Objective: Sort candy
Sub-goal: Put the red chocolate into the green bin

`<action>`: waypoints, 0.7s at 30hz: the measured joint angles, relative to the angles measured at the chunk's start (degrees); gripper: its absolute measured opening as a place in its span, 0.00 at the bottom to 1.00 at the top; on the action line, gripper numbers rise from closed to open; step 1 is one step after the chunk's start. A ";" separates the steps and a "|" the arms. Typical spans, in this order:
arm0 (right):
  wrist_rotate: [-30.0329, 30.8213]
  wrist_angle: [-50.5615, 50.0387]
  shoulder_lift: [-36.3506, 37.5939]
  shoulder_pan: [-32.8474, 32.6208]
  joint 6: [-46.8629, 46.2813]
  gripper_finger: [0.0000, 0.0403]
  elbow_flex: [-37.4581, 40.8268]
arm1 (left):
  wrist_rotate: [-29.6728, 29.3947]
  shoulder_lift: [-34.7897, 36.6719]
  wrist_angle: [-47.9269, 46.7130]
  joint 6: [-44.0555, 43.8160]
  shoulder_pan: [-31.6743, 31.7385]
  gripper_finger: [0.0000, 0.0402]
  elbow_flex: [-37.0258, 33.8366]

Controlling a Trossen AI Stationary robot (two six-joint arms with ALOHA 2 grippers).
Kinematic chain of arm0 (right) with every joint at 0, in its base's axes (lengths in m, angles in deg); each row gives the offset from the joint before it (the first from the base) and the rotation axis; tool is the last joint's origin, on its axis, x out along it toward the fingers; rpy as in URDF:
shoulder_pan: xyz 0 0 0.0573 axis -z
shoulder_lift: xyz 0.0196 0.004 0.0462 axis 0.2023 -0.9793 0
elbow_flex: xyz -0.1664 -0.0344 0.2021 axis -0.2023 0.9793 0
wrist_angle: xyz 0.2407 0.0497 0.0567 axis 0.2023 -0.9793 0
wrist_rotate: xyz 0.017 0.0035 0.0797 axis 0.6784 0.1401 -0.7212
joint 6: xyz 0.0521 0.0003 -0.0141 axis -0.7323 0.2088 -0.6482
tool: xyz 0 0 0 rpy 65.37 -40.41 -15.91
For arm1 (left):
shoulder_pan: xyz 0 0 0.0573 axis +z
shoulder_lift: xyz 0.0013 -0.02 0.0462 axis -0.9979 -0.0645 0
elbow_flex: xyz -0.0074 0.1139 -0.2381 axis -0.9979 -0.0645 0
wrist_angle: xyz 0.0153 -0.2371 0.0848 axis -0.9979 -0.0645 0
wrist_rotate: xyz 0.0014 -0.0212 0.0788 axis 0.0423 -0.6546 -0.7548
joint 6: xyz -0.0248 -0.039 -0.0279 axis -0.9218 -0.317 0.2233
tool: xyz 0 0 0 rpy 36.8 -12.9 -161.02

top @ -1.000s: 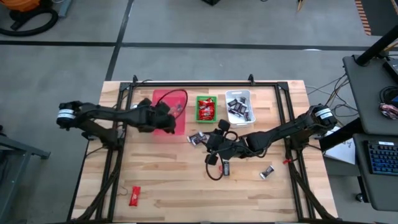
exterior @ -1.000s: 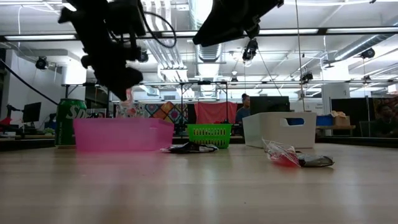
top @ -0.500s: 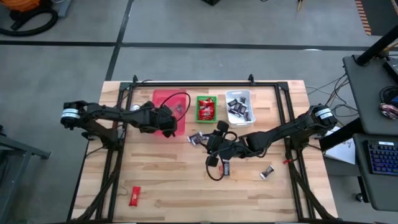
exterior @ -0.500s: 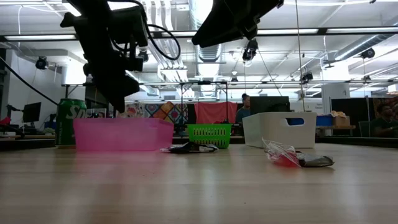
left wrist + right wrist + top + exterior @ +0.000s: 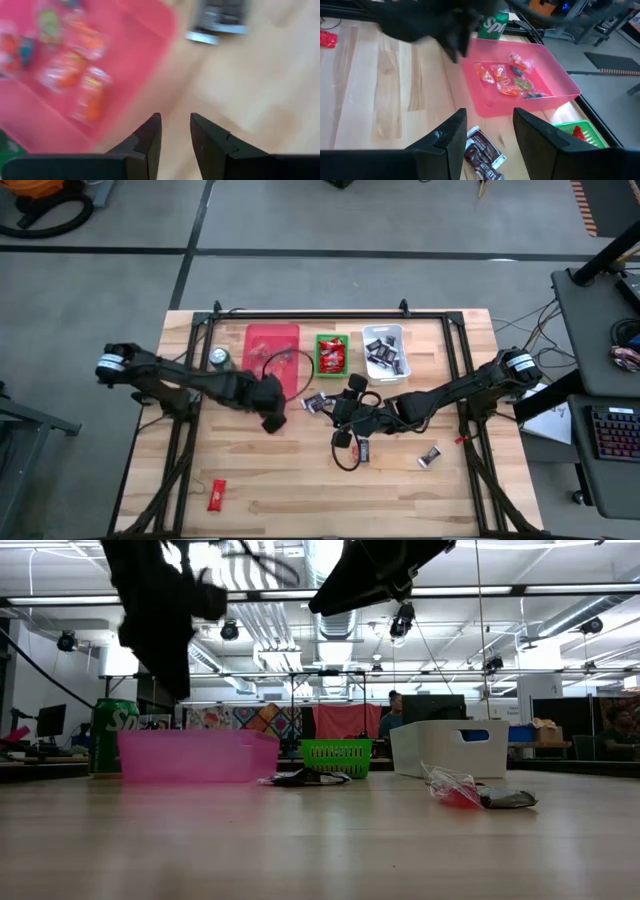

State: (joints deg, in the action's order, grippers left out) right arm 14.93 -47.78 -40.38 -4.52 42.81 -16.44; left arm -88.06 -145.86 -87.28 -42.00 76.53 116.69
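Three bins are set in a row near the far edge of the wooden desk (image 5: 300, 480): a pink bin (image 5: 272, 345), a green basket (image 5: 331, 353) just to its right, and a white bin (image 5: 384, 350) beyond that. A green can (image 5: 220, 359) stands just left of the pink bin.

Several sweets in clear and orange wrappers (image 5: 506, 80) lie inside the pink bin. Red sweets (image 5: 332, 359) fill the green basket, and dark sweets (image 5: 385, 358) lie in the white bin. Dark-wrapped sweets (image 5: 317, 402) lie loose on the desk just off the pink bin's near right corner, and are seen close up in the right wrist view. A further dark sweet (image 5: 363, 449) lies farther toward the near edge, another dark one (image 5: 430, 456) well to the right of that, and a red sweet (image 5: 217, 495) well apart from the bins, toward the desk's near left corner.

The left end effector (image 5: 272, 420) is held above the desk just off the pink bin's near edge; its fingers (image 5: 150, 137) are parted by a narrow gap and nothing is held between them. The right end effector (image 5: 335, 412) is held over the loose dark sweets beside the pink bin's corner, with its fingers (image 5: 452, 135) spread apart and empty.
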 joint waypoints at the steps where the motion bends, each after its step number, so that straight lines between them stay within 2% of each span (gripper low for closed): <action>1: 0.00 0.00 0.00 0.00 0.02 0.39 0.01 | 0.61 0.00 -0.67 -1.66 -1.86 0.22 1.10; 6: -0.01 0.00 0.00 0.00 0.91 0.39 0.02 | 1.07 -0.02 -1.34 -11.44 -12.27 0.22 5.23; 9: -0.02 0.00 0.00 0.00 1.96 0.39 0.02 | 2.26 -0.02 -2.11 -21.10 -18.15 0.22 6.27; 12: -0.09 0.00 0.00 0.00 3.51 0.39 0.02 | 6.96 -0.04 -3.00 -34.16 -23.92 0.22 6.19; 15: -2.66 0.22 0.00 0.11 4.72 0.39 0.02 | 11.17 -0.94 -3.22 -47.29 -29.33 0.21 5.92; 18: -5.66 1.40 -0.02 0.32 5.23 0.39 0.02 | 14.70 -3.15 -2.94 -57.40 -34.13 0.21 6.02; 21: -6.17 2.71 -0.02 0.46 6.04 0.39 0.02 | 21.25 -6.59 -3.05 -66.08 -37.51 0.21 6.48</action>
State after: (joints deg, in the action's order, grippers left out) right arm 8.76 -45.07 -40.40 -4.06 48.85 -16.42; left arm -66.80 -152.45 -90.34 -108.07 39.02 123.17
